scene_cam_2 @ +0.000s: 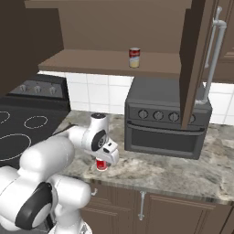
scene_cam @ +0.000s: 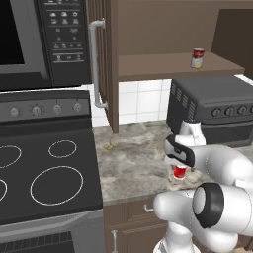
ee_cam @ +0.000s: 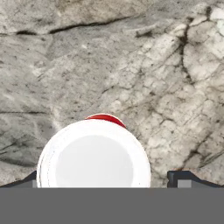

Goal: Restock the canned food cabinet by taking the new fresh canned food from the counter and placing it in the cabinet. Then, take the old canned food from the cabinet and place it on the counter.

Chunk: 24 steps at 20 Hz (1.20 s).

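The claw (ee_cam: 107, 179) hangs straight over the plain red can (scene_cam: 180, 172) with its jaws spread wide, one fingertip (ee_cam: 183, 178) standing apart on either side of the pale lid, nothing gripped. That can stands upright on the marbled counter (scene_cam: 133, 158), near its front edge, just in front of the dark toaster oven (scene_cam_2: 164, 121). The banded red-and-cream can (scene_cam_2: 134, 57) stands on the open cabinet's shelf (scene_cam_2: 91, 61) above.

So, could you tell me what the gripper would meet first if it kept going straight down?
The red can standing on the counter. The open gripper points straight down over its pale top, a fingertip on either side.
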Available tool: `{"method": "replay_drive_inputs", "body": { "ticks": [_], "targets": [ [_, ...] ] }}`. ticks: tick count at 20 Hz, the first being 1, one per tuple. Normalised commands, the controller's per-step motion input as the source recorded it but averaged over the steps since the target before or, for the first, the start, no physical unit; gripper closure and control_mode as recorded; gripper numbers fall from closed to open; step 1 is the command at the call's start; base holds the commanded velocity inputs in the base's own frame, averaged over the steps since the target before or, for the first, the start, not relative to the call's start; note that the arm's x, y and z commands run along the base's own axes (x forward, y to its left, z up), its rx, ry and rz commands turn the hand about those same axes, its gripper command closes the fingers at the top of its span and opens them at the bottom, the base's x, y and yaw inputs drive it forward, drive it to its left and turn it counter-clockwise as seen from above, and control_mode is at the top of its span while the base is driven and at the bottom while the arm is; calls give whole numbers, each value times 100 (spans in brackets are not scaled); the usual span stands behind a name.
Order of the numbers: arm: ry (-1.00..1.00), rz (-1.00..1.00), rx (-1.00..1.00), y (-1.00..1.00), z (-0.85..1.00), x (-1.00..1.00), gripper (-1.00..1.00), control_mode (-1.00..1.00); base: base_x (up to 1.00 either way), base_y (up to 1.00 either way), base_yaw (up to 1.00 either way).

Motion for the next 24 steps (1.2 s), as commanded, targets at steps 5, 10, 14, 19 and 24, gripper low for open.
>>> {"method": "replay_drive_inputs", "body": {
  "ticks": [5,10,14,19,24],
  "targets": [
    [-7,2,-4,0,-15,19,-100,-100,0,0,0],
    [-8,4,-5,0,-22,3,100,-100,0,0,0],
    [0,0,0,0,0,0,100,-100,0,0,0],
    [-6,1,0,6,2,-16,100,-100,0,0,0],
    [-37,4,-10,30,75,-47,100,-100,0,0,0]
  ]
}}
